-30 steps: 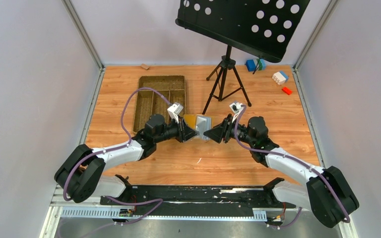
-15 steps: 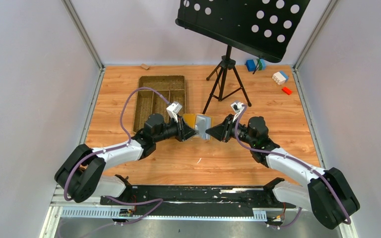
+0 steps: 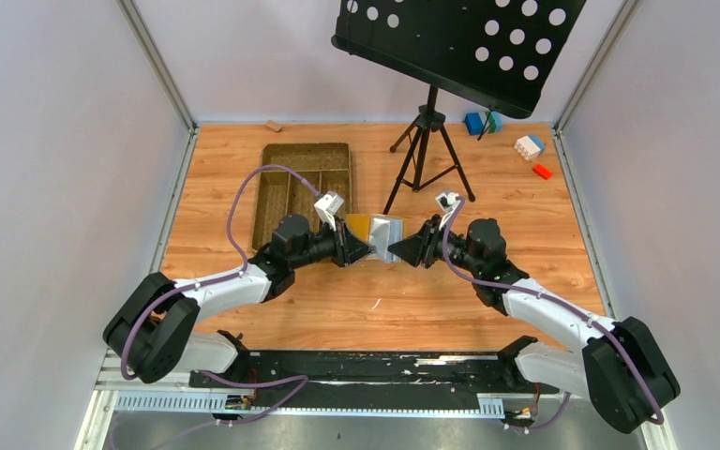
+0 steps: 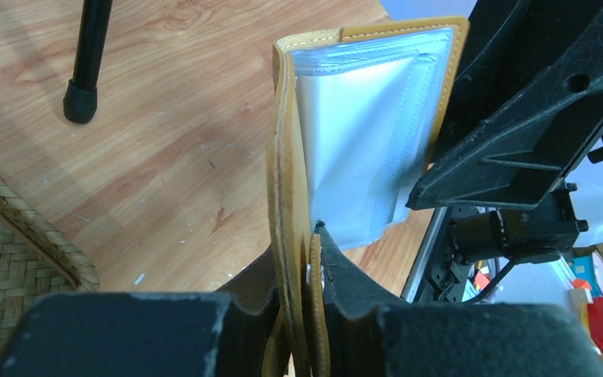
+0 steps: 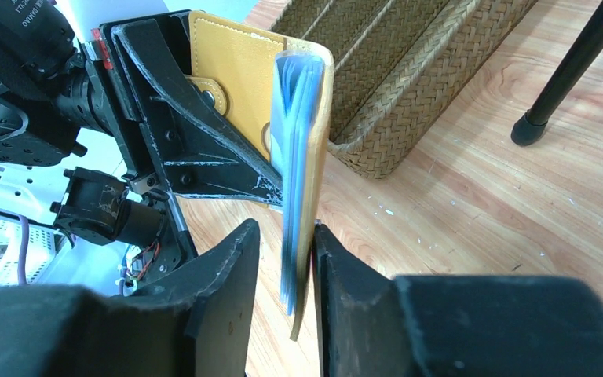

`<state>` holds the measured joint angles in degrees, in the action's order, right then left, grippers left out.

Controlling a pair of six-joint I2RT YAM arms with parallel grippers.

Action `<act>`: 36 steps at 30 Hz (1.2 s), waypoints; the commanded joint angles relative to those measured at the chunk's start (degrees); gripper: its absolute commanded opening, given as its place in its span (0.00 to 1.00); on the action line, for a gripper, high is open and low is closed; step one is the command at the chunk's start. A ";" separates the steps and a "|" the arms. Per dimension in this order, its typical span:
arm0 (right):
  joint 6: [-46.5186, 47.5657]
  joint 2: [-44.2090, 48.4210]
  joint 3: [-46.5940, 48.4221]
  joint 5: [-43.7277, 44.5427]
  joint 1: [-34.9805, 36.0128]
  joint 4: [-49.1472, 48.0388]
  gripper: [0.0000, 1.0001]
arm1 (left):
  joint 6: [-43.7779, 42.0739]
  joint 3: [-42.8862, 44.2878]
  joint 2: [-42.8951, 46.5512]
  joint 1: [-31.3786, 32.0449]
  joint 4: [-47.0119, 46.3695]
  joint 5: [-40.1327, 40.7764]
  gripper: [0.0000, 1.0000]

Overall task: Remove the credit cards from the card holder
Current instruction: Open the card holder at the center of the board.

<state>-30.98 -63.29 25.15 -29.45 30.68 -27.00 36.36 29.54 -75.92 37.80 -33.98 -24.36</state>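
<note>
At table centre, we hold the opened card holder (image 3: 376, 230) between 2 grippers. Our left gripper (image 4: 308, 263), at its 9 o'clock, is clamped on a yellow leaf. Our right gripper (image 5: 286, 259), at 3 o'clock, straddles the sleeved leaf; whether it pinches, we cannot tell. A woven tray (image 3: 305, 146) lies at 10 o'clock.

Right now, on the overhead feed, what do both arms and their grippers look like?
Both match: the left arm and right arm have white links between black joint housings. A purple cable loops along each. A white camera block sits on each wrist. The left gripper and right gripper have matt black, angular fingers, scuffed pale at the edges.
</note>
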 commanded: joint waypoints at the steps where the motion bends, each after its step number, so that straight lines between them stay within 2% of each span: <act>1: 0.41 0.86 1.96 -1.13 0.33 -2.69 0.35 | 0.73 0.60 1.22 -0.50 -2.05 0.63 0.16; 8: 0.22 1.84 1.22 -1.39 0.33 -3.87 0.44 | 0.91 0.83 0.60 -0.95 -1.00 1.19 0.15; 13: 0.08 1.73 1.30 -1.43 0.32 -3.82 0.29 | 1.00 0.71 0.58 -1.09 -1.17 0.96 0.15; 18: 0.24 0.94 1.92 -1.22 0.32 -2.85 0.21 | 1.38 0.61 0.47 -1.10 -2.53 -0.25 0.15; 21: 0.23 0.63 2.11 -1.04 0.30 -2.51 0.20 | 1.67 0.60 0.27 -1.15 -3.52 -1.17 0.15; 24: 0.27 0.77 2.18 -0.91 0.34 -2.29 0.11 | 1.76 0.55 0.17 -1.12 -3.53 -1.17 0.15; 29: 0.57 1.06 2.47 0.54 0.33 -0.74 0.00 | 0.30 0.71 1.37 -1.06 -0.94 0.93 0.29; 36: 1.47 1.64 3.11 4.10 0.34 2.68 0.00 | -2.38 -0.72 7.10 -1.08 3.91 7.72 0.54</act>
<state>-30.50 -62.74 25.23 -27.88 30.68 -24.38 36.29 29.34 -73.08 36.93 -31.16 -21.41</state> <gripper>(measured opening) 0.142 0.497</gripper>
